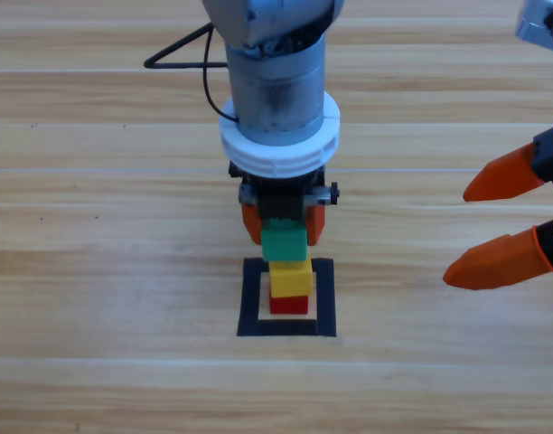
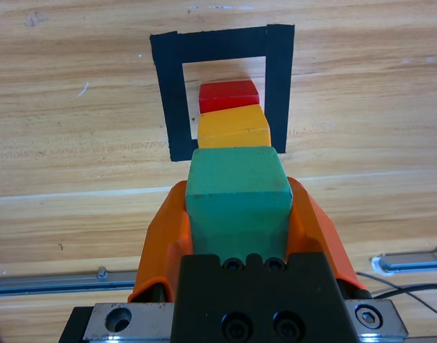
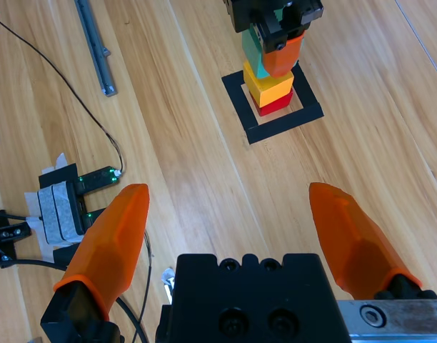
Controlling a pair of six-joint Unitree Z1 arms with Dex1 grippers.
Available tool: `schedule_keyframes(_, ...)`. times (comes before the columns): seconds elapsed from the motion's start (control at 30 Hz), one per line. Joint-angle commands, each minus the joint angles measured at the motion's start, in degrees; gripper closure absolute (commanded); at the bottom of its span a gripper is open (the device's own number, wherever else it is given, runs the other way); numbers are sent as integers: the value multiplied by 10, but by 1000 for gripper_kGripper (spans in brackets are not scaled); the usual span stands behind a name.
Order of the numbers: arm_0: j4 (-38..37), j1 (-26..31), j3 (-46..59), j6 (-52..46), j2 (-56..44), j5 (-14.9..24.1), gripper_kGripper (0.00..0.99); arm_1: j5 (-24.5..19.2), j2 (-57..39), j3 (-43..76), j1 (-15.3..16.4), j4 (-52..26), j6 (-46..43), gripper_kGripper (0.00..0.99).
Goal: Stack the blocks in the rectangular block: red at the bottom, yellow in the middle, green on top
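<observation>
Inside the black tape square, the rectangular block (image 1: 286, 329) (image 2: 166, 100) (image 3: 281, 126), the red cube (image 1: 289, 305) (image 2: 228, 95) (image 3: 278, 107) lies at the bottom with the yellow cube (image 1: 290, 277) (image 2: 231, 128) (image 3: 268, 88) on it. The green cube (image 1: 284, 241) (image 2: 237, 196) (image 3: 253, 58) is just above the yellow one, and my left gripper (image 1: 284, 226) (image 2: 237, 214) is shut on it from above. Off at the right edge, my right gripper (image 1: 498, 221) (image 3: 229, 229) waits open with nothing between its jaws.
Cables and a small taped electronics board (image 3: 65, 204) lie on the table in the right wrist view. A metal rail (image 3: 93, 46) (image 2: 408, 263) runs along the table behind the arms.
</observation>
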Motion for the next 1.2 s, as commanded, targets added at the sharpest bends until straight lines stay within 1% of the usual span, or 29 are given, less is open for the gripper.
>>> schedule_keyframes(0.03,3,-12,-3,-5,39,7,990,-9,-21,15,-10,-19,-2,0)
schedule_keyframes(1.2,3,-19,-11,-13,43,9,990,-6,-26,17,-10,-19,-2,0)
